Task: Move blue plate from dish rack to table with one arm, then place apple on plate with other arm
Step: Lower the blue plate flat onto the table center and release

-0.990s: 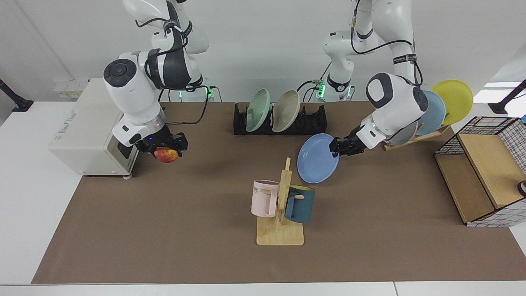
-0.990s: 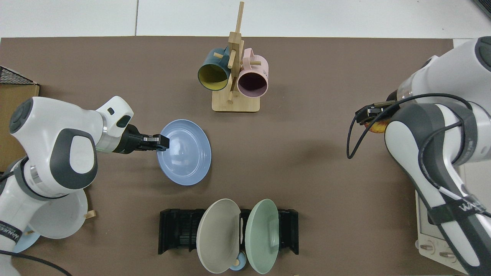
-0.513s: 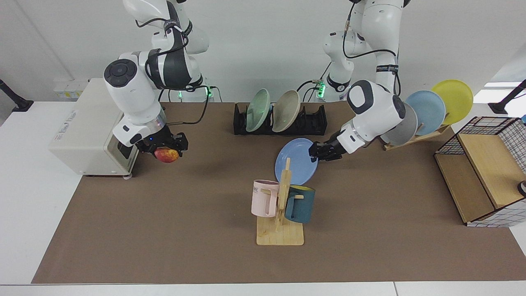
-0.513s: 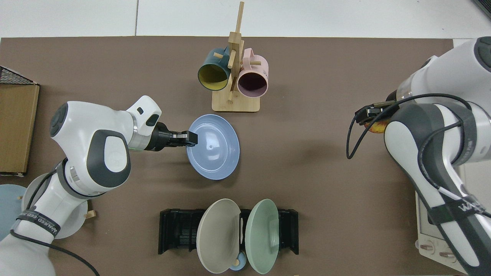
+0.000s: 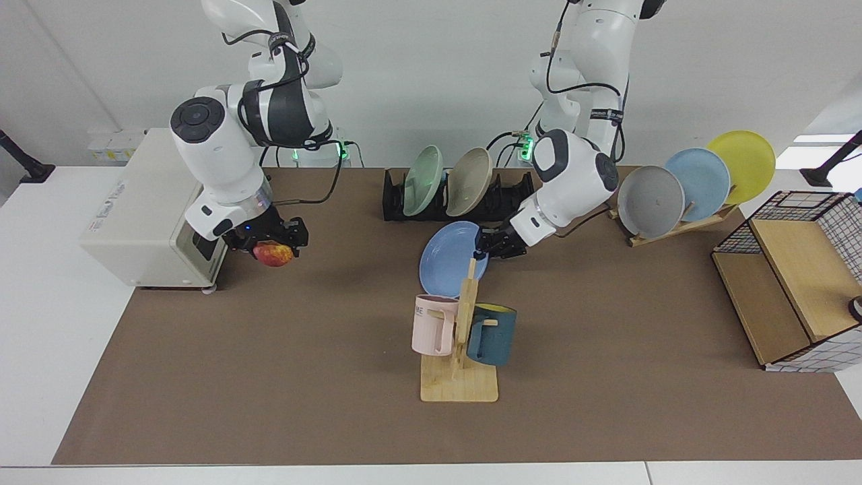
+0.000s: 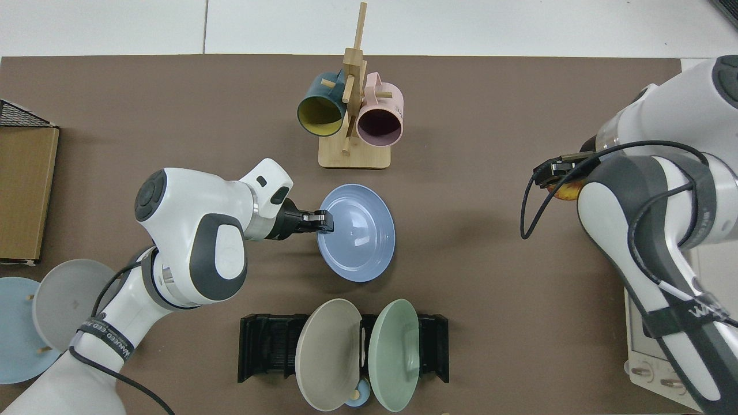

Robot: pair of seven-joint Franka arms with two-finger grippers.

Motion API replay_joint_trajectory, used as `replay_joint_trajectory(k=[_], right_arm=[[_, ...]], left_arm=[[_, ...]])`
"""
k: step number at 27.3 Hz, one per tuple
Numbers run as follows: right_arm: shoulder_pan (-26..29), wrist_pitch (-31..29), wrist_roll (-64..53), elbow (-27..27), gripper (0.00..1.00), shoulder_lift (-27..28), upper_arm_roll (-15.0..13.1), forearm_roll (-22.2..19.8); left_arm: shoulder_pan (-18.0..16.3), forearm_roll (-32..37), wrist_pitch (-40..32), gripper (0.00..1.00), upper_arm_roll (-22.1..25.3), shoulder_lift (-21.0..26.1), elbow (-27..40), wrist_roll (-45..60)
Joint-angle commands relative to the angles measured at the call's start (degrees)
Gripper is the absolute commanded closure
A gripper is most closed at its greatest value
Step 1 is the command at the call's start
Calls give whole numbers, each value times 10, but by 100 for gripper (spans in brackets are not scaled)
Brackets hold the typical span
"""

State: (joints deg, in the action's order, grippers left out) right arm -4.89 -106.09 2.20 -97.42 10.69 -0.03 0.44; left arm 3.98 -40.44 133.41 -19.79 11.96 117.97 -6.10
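Left claw [image 6: 324, 221] grips the blue plate's [image 6: 360, 236] rim between the mug stand [image 6: 353, 153] and dish rack [image 6: 265, 347].

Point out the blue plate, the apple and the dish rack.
blue plate [image 6: 360, 233]: top view, centre of its bowl.
apple [image 5: 273, 254]: facing view, red side showing below the right claw.
dish rack [image 5: 512, 195]: facing view, bare black dividers at its end.

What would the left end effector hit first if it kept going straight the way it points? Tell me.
Beyond the blue plate it grips, the left end effector points across bare table. The way looks free until the right arm holding the apple, though heights are unclear.
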Motion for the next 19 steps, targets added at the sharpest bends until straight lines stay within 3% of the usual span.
replay_joint_trajectory(k=[1, 9, 15, 19], right_arm=[[2, 4, 3, -2, 100, -5, 2, 7], [2, 4, 3, -2, 100, -6, 2, 7], [2, 4, 3, -3, 100, -6, 2, 8], [1, 4, 5, -4, 100, -6, 2, 8]], left_arm=[[6, -3, 20, 57, 3, -6, 12, 10], [6, 1, 19, 55, 4, -7, 8, 35], [0, 57, 6, 54, 5, -18, 3, 64], [-5, 122, -31, 53, 12, -49, 0, 92]])
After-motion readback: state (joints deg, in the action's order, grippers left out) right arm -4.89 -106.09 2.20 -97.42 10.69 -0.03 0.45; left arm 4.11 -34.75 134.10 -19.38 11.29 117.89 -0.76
